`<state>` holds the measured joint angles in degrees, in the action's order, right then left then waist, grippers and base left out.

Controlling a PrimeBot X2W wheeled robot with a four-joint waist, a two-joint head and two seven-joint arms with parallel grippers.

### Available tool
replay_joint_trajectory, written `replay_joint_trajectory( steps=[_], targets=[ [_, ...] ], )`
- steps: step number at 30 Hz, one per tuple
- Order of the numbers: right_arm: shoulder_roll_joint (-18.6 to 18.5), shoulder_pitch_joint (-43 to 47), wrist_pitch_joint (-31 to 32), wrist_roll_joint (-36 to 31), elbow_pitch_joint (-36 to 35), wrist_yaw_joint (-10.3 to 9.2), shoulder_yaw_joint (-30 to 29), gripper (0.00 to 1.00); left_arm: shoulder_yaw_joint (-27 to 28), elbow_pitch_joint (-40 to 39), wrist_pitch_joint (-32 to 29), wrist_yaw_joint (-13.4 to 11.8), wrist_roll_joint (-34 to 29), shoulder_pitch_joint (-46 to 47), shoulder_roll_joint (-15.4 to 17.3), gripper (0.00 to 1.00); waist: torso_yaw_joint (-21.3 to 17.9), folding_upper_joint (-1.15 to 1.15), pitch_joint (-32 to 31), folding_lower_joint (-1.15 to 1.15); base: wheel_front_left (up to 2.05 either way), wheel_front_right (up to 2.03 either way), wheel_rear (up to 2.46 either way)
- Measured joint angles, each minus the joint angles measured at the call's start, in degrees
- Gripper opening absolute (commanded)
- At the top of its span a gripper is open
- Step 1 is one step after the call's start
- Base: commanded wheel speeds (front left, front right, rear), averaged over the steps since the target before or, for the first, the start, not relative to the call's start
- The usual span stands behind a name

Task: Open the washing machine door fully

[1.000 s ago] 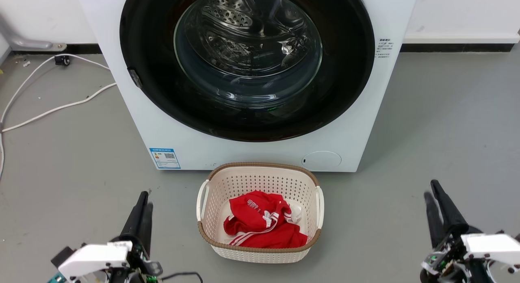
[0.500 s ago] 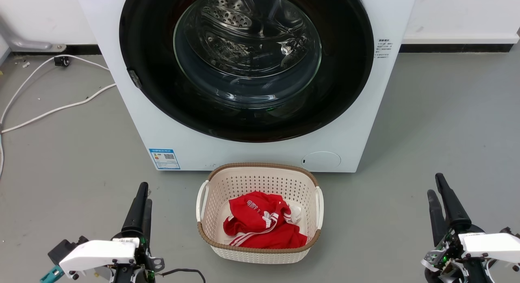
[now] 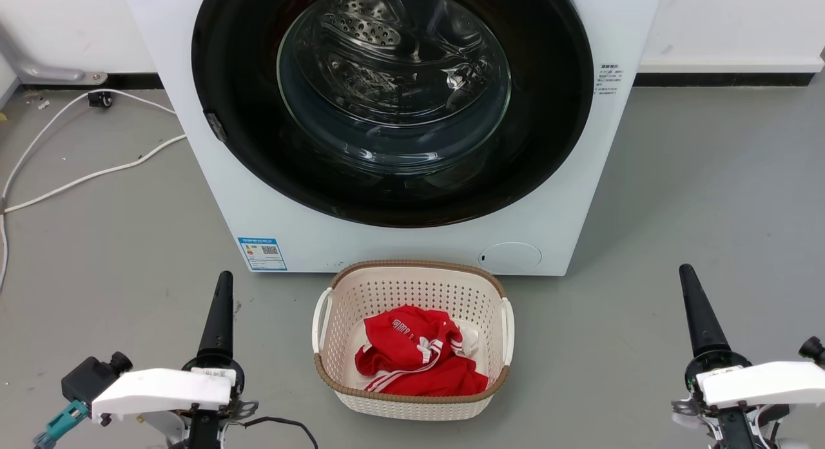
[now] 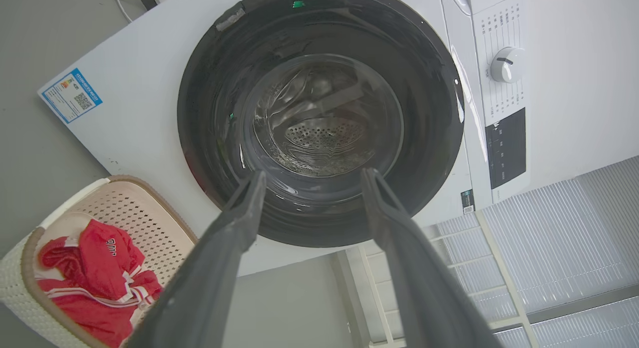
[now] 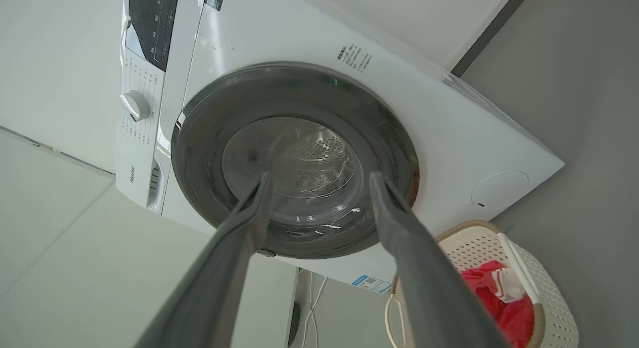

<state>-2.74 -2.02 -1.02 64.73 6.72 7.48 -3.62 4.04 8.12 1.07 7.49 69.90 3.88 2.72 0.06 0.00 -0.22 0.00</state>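
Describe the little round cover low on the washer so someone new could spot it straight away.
Find the big white washing machine against the wall and look below its round black door. Low on the front, at the corner opposite the blue sticker, sits the round cover: plain white and flush, unlike the printed rectangular sticker.

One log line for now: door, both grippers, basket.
door shut | left gripper open, empty, clear of door | right gripper open, empty, clear of door | basket in front of machine, red garment inside
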Motion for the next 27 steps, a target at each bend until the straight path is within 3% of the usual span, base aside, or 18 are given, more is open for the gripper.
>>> replay_joint_trajectory(
  steps=[13, 27],
  targets=[
    [0.0, 1.3, -2.6, -17.9, -2.2, 0.0, 0.8, 1.0, -2.1, -3.2, 2.7, -1.0, -14.3, -0.7, 0.0, 1.0, 0.0, 0.0, -0.4, 0.0, 0.0, 0.0, 0.0],
    [0.0, 2.0, -4.0, -31.7, -3.5, 0.0, 1.0, 1.0, -4.0, -5.1, 5.2, -2.3, -29.5, -1.2, 0.0, 1.0, -0.2, 0.0, -0.3, 0.0, 0.0, 0.0, 0.0]
  ],
)
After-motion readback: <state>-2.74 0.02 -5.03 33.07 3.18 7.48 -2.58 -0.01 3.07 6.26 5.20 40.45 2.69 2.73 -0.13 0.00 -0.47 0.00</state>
